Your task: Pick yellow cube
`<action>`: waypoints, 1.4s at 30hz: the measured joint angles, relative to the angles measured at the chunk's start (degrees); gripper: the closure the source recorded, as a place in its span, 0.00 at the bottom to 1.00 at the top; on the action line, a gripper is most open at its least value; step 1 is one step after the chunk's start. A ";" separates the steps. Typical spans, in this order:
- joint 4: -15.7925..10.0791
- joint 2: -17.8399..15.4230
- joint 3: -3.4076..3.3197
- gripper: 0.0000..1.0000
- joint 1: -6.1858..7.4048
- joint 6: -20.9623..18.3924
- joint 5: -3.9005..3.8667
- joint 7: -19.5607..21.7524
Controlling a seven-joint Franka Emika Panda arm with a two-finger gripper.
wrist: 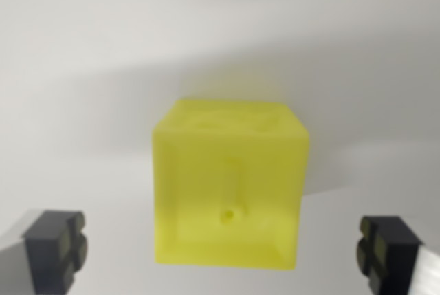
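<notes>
The yellow cube [230, 185] sits in the middle of the wrist view, on a plain pale surface [82, 47], and it lies between the two dark fingertips [55, 247] that show at the bottom corners. The gripper [221, 248] is wide open and holds nothing: there is a clear gap between each fingertip and the side of the cube. The fingertip on the wrist view's left looks a little farther from the cube than the one on the wrist view's right, so the cube is not exactly centred.

In my judgement the step in hand is the final approach before the grasp. To do it well, the arm should shift slightly toward the wrist view's right until both gaps are equal, then go down straight so that the pads meet the two opposite flat faces, not the edges. The cube seems a bit rotated relative to the fingers, so a small turn of the wrist may help. Closing should be slow, because an uneven contact can push the cube sideways.

The cube is bright yellow and slightly translucent, with rounded edges. Its front face has a small round hole near the lower middle, and the top face shows some shallow relief that is too blurred to read. A soft shadow lies behind it.
</notes>
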 joint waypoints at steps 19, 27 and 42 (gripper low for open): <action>0.86 5.19 0.00 0.00 -0.09 4.20 0.06 0.16; 1.67 7.92 0.00 0.00 -0.12 6.07 0.03 0.23; 1.44 7.05 0.00 1.00 -0.14 5.48 0.03 0.24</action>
